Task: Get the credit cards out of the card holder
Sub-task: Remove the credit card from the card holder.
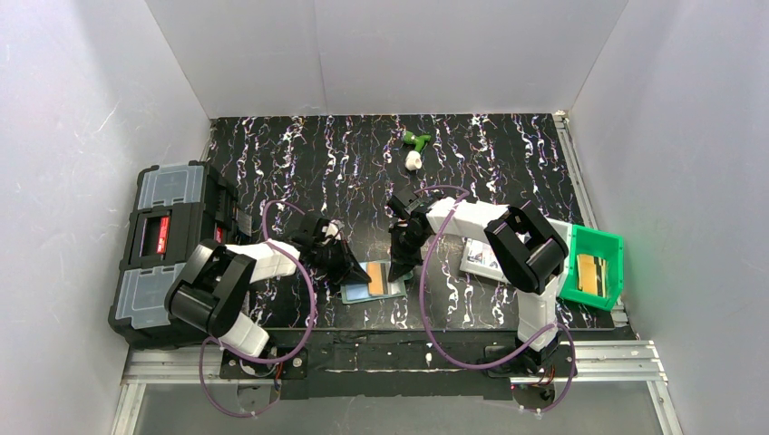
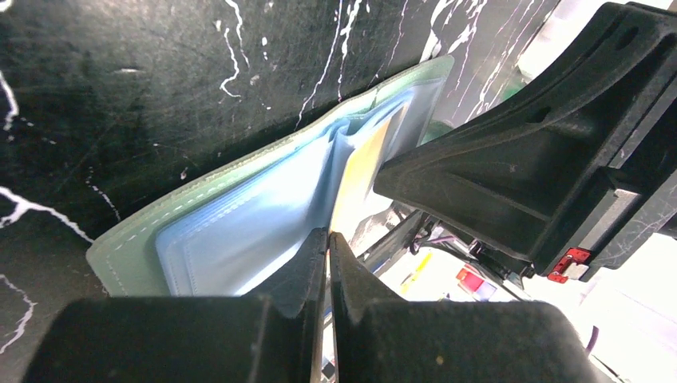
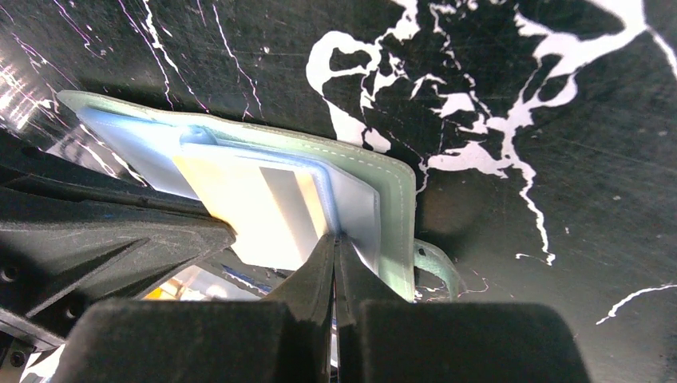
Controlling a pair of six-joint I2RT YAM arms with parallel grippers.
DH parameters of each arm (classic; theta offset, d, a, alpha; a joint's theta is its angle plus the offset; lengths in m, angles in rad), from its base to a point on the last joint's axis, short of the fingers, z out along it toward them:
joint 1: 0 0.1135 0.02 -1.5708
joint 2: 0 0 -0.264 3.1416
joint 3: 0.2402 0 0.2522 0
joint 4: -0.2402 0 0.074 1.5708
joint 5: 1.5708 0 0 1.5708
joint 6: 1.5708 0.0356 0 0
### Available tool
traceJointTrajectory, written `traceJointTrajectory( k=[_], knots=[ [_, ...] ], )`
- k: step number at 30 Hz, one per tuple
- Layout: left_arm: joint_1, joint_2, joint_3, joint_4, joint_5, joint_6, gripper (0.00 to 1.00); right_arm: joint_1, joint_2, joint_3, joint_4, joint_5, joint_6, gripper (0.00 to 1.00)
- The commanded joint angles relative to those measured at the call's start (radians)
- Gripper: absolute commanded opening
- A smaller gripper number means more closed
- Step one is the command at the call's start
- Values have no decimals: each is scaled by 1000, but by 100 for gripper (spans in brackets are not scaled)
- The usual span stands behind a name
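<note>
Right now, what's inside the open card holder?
A yellow-orange card with a grey stripe, tucked into the card holder. Whether more cards lie beneath is hidden.

Black table (image 1: 508, 172), veined all over with white marble streaks. The card holder (image 2: 239, 215) shows a pale green skin, white stitching and light blue pockets, and there's the credit card (image 3: 255, 215), yellow-orange with a grey stripe. Bright green bin (image 1: 615, 258). Black toolbox (image 1: 136, 237) with smoky grey lids and a red latch.
</note>
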Motion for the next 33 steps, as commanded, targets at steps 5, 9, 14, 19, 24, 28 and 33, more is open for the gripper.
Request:
traceJointTrajectory(
  k=[5, 9, 14, 19, 24, 28, 33],
  knots=[
    [36, -74, 2, -134, -36, 75, 0, 6, 65, -12, -29, 81, -10, 2],
    [45, -91, 15, -180, -53, 108, 0, 5, 66, -11, -29, 79, -11, 1],
    [51, -101, 41, -245, -84, 138, 0, 4, 66, -11, -28, 78, -11, 1],
    [53, -116, 84, -349, -136, 174, 0, 4, 52, -15, -24, 73, -15, 2],
    [53, -148, 134, -434, -165, 209, 0, 4, 13, -9, -11, 67, -32, 5],
    [55, -175, 166, -484, -186, 225, 0, 4, -22, 6, -9, 73, -44, 8],
    [55, -189, 194, -532, -211, 235, 0, 4, -59, 20, -14, 78, -58, 12]
  ],
)
